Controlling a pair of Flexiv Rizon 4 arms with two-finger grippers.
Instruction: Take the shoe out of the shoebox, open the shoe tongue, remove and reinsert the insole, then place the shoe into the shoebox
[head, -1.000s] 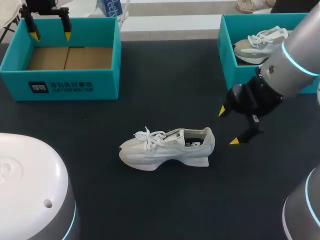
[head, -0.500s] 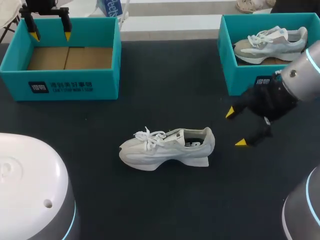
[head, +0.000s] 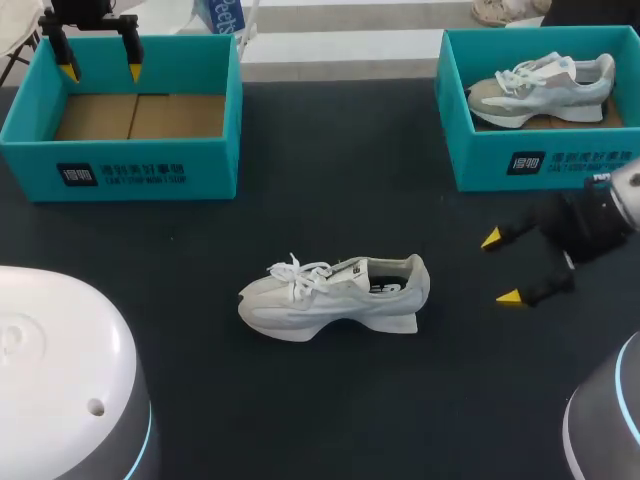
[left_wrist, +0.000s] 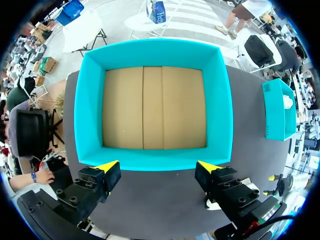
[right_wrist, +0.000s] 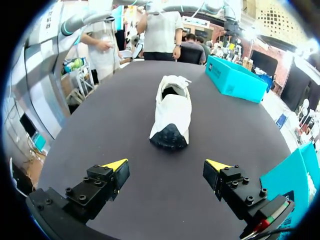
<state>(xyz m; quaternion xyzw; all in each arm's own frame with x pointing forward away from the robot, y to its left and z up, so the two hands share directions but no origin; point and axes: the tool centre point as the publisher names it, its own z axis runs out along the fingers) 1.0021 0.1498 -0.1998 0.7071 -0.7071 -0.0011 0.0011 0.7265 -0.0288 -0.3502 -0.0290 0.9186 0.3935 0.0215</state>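
Observation:
A white shoe (head: 335, 296) lies on its sole in the middle of the dark table, toe pointing left; the right wrist view shows the shoe (right_wrist: 171, 112) heel-first, ahead of the fingers. My right gripper (head: 502, 267) hangs open to the right of the shoe, well apart from it, nothing between its yellow tips (right_wrist: 167, 165). My left gripper (head: 98, 70) stands open over the empty teal shoebox (head: 125, 170) at the back left. In the left wrist view that gripper (left_wrist: 157, 166) is above the near wall of the box (left_wrist: 155, 159), whose cardboard floor is bare.
A second teal shoebox (head: 540, 165) at the back right holds a grey and white shoe (head: 541, 87). A white rounded robot part (head: 60, 380) fills the front left corner. The empty box (right_wrist: 234, 79) also shows beyond the shoe in the right wrist view.
My right gripper has drawn back to the right, away from the shoe's heel, staying open. The shoe and my left arm have not moved.

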